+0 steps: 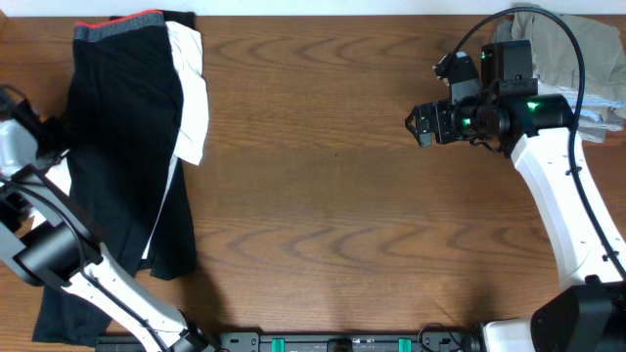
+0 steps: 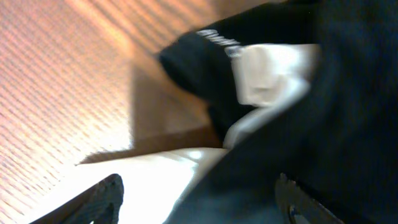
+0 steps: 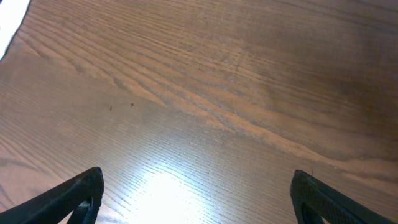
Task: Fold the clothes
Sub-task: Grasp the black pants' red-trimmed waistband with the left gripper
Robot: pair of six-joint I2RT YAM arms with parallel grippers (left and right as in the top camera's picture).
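Since the black pants (image 1: pixel 122 147) lie lengthways down the left side of the counter (image 1: pixel 333 196), grey waistband (image 1: pixel 119 27) at the far edge and a white garment (image 1: pixel 193 108) showing along their right side, the left tool (image 2: pixel 200 193) sits low at their left border. Its fingers are apart with black and white cloth between them, seemingly placed to catch an edge for a fold. Well apart, the right tool (image 1: pixel 423 125) hovers over bare wood, fingers wide apart and empty, probably kept clear.

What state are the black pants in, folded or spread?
Spread out full length: pants run from waistband to leg ends, no crosswise fold.
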